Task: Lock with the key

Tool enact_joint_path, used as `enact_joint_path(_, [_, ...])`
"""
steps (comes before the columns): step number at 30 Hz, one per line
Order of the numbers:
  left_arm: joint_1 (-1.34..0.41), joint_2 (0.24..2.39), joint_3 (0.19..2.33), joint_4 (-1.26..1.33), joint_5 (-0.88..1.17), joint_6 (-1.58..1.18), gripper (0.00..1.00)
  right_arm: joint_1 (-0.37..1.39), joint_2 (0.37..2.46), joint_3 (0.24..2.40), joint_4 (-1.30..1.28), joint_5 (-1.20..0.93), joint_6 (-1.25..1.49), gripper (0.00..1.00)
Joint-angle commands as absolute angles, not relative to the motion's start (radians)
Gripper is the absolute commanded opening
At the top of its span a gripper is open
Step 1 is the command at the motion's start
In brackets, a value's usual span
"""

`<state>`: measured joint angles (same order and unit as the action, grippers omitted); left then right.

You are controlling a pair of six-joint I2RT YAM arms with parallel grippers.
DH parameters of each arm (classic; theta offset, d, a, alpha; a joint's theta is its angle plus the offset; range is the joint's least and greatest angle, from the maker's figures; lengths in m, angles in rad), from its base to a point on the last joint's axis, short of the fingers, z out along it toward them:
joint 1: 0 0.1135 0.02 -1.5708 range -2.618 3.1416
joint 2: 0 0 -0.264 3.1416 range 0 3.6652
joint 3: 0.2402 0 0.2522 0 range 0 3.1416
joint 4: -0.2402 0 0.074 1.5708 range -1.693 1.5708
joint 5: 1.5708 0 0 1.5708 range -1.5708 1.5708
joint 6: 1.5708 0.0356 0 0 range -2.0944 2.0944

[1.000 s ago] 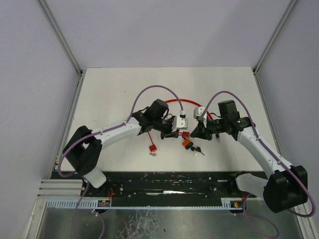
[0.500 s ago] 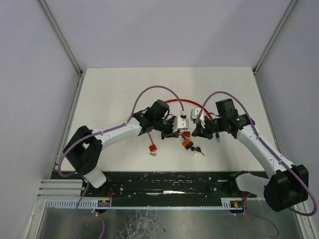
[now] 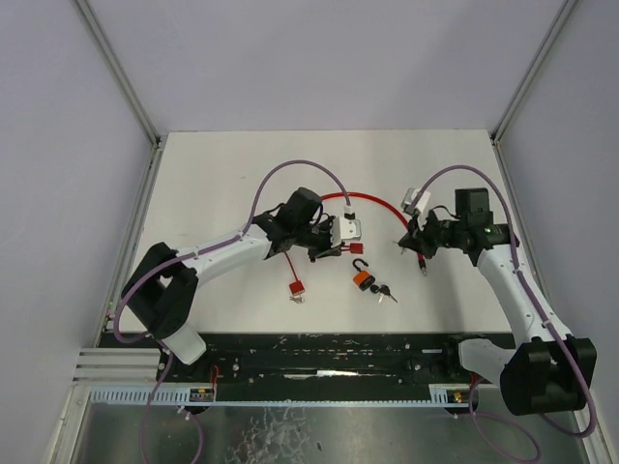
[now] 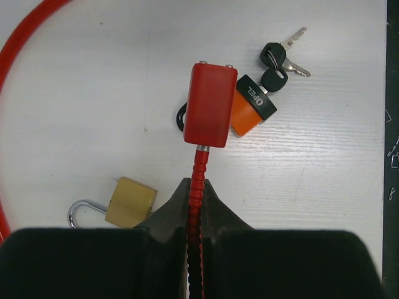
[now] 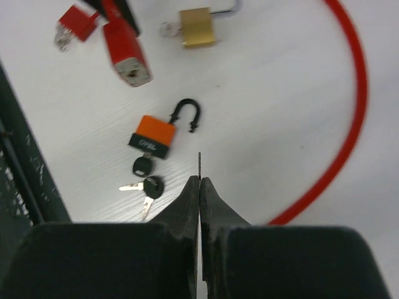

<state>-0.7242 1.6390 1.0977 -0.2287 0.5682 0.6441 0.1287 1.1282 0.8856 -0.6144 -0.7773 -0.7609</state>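
My left gripper [image 4: 196, 184] is shut on the ribbed red cable just behind its red lock head [image 4: 211, 104], which hangs over the table. An orange padlock [image 4: 249, 113] with its black shackle open lies under the head, a bunch of black-headed keys [image 4: 278, 61] in its base. My right gripper [image 5: 199, 180] is shut on a key whose thin metal blade [image 5: 199, 163] pokes edge-on from the fingertips. It hovers to the right of the orange padlock [image 3: 361, 279], apart from the lock head [image 3: 345, 247]. The left gripper [image 3: 334, 249] holds that head mid-table.
A brass padlock [image 4: 128, 202] with a silver shackle lies left of my left fingers. The red cable [image 3: 372, 201] loops across the table's far middle. A small red padlock [image 3: 296, 288] lies nearer the front. A black rail [image 3: 329, 350] runs along the near edge.
My right gripper has closed fully and pulled back to the right, away from the red lock head. The left arm with the cable shifted slightly left and back.
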Motion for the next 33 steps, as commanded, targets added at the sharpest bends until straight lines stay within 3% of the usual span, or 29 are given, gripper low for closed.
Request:
enact_joint_path(1, [-0.712,1.637,1.089,-0.035,0.589,0.549,0.0,0.019,1.111,0.856,-0.369,-0.786,-0.481,0.0])
enact_joint_path(7, [-0.708,1.709,1.105,0.242,0.655,0.289,0.0,-0.115,1.169,0.828,-0.206,-0.75,-0.258,0.0])
enact_joint_path(15, [-0.718,1.875,1.224,0.402,0.701,0.009,0.0,-0.262,1.289,0.801,-0.082,-0.66,-0.059,0.0])
enact_joint_path(21, [-0.718,1.969,1.25,0.547,0.665,-0.185,0.0,-0.271,1.431,0.83,0.002,-0.616,0.02,0.0])
enact_joint_path(28, [-0.72,2.022,1.248,0.655,0.618,-0.312,0.0,-0.271,1.685,1.005,-0.038,-0.599,0.003,0.0])
enact_joint_path(33, [-0.721,2.016,1.238,0.667,0.591,-0.305,0.0,-0.27,1.751,1.056,-0.049,-0.595,-0.001,0.07])
